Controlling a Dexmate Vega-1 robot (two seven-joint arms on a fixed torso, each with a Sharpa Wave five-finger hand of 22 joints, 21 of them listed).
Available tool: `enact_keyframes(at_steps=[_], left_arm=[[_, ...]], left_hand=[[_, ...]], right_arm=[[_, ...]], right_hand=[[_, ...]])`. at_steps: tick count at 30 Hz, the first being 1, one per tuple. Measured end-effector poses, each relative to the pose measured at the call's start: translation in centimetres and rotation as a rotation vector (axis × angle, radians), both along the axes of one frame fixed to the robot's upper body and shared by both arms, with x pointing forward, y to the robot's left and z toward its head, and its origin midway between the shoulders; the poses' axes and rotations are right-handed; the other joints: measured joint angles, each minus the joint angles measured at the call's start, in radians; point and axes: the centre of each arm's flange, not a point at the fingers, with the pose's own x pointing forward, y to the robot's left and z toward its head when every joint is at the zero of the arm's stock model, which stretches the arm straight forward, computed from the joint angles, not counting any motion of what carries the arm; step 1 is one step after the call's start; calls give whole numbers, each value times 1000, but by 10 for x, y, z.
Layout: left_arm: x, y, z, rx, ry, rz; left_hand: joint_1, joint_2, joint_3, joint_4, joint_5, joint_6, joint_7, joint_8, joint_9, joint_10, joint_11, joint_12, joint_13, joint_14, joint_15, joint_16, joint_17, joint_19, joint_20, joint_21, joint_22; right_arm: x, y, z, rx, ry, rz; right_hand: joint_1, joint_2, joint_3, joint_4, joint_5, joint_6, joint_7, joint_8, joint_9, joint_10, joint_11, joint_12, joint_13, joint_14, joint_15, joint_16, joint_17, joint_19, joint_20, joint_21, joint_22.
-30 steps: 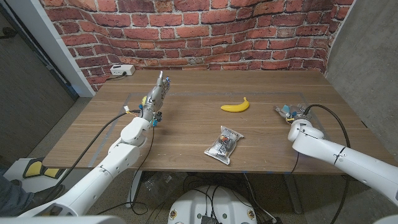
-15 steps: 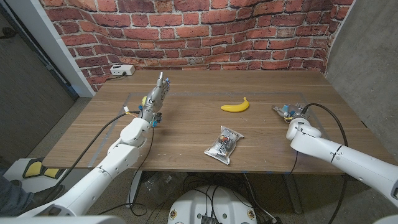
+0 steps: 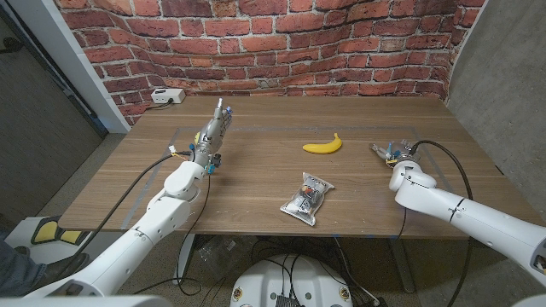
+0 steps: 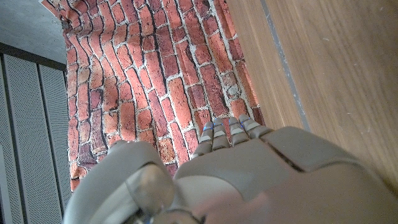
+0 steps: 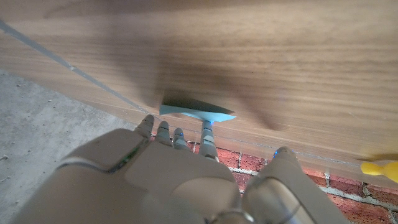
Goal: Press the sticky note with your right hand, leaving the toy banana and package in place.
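In the right wrist view a light blue sticky note lies on the wooden table, one edge lifted, and a fingertip of my right hand touches its near edge. My right hand sits at the table's right side with fingers stretched out, covering the note in the head view. The yellow toy banana lies left of that hand, apart from it. The clear package rests near the front edge, mid-table. My left hand stands at the table's left, fingers straight, holding nothing.
A white box with a cable sits at the back left corner by the brick wall. Tape lines mark the tabletop. The table's right edge is close behind my right hand. The banana's tip shows in the right wrist view.
My right hand has crept a little to the left and farther onto the table. The left arm, banana and package have not moved.
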Motion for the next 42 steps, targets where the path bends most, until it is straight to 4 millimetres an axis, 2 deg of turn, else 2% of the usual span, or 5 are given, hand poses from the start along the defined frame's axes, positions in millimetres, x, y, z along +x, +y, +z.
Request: enact_keyframes(at_steps=[9, 15, 26, 42], left_arm=[[3, 0, 1, 1, 5, 0], [4, 1, 1, -1, 6, 1], [7, 2, 2, 0, 9, 0], [10, 3, 7, 8, 3, 2]], left_hand=[[0, 0, 0, 0, 0, 0, 0, 0, 0, 0, 0, 0, 0, 0, 0, 0, 0, 0, 0, 0, 0], [0, 0, 0, 0, -4, 0, 0, 0, 0, 0, 0, 0, 0, 0, 0, 0, 0, 0, 0, 0, 0], [0, 0, 0, 0, -4, 4, -4, 0, 0, 0, 0, 0, 0, 0, 0, 0, 0, -4, 4, 0, 0], [0, 0, -3, -3, -4, 9, 2, 0, 0, 0, 0, 0, 0, 0, 0, 0, 0, -4, 4, 0, 0]], right_arm=[[1, 3, 1, -3, -7, 0], [-2, 2, 2, 2, -29, -5], [-10, -2, 8, 9, -71, -15], [-18, -6, 8, 20, -91, -37]], right_hand=[[2, 2, 3, -3, 0, 1, 1, -1, 1, 0, 0, 0, 0, 0, 0, 0, 0, 0, 0, 7, 0], [5, 5, 3, -3, 0, -37, 12, -15, 4, 0, 0, 0, 0, 0, 0, 0, 0, 0, 0, 7, 0], [11, 11, 7, -7, 0, -78, 20, -23, 2, 0, 0, 4, 0, 0, -7, 0, 0, 0, 0, 7, 0], [11, 11, 4, -10, 0, -79, 22, -23, 2, 0, 0, 4, 0, 0, -7, 0, 0, 0, 0, 7, 0]])
